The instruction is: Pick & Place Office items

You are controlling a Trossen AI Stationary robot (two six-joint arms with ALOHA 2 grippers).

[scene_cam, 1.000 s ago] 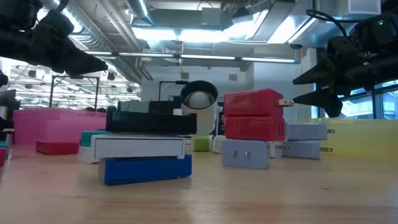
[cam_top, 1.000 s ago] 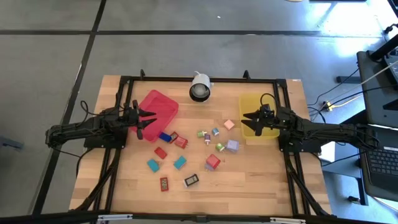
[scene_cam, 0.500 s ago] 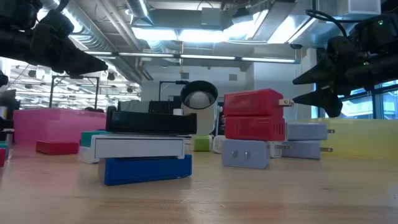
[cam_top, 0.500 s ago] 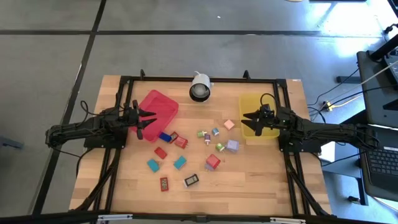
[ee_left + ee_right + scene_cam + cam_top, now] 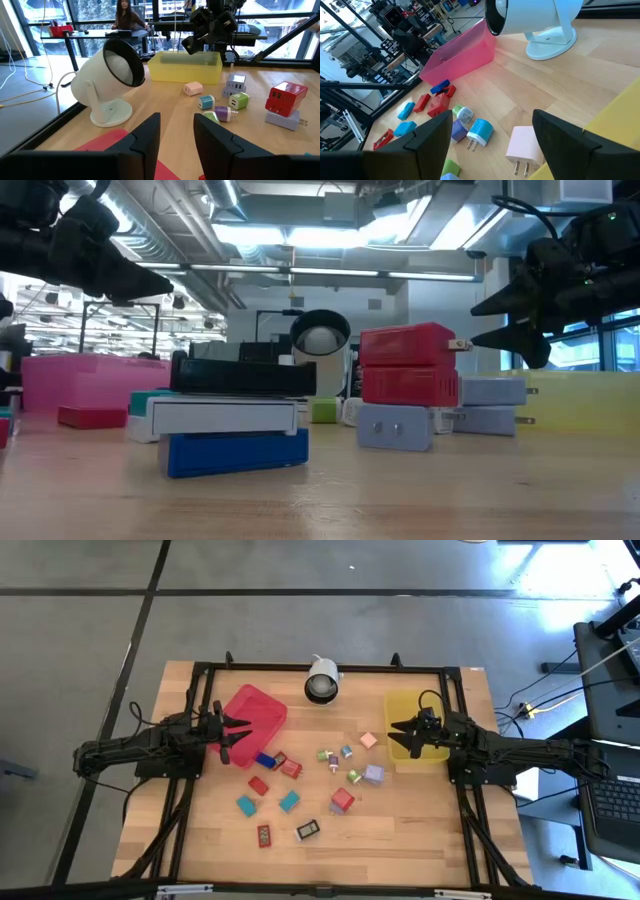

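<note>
Two dark fingers (image 5: 150, 131) of left end effector (image 5: 176, 131) in foreground, spread with a gap, nothing between. Red tray (image 5: 107, 142) edge just beyond them. White round lamp (image 5: 111, 80) on wooden worktop (image 5: 165, 107). Yellow tray (image 5: 185, 67) farther off, right end effector (image 5: 197, 41) hanging over it. Scattered plugs near tray: pink (image 5: 193, 89), teal (image 5: 206, 102), green (image 5: 239, 100), lilac (image 5: 234, 83), red block (image 5: 285, 97) stacked on lilac one. Person (image 5: 127, 16) seated at desk in background.

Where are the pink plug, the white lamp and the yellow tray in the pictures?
pink plug (image 5: 524, 145): right wrist view, on its flat pink top face.
white lamp (image 5: 111, 71): left wrist view, on its round head.
yellow tray (image 5: 186, 73): left wrist view, on its near side wall.
</note>
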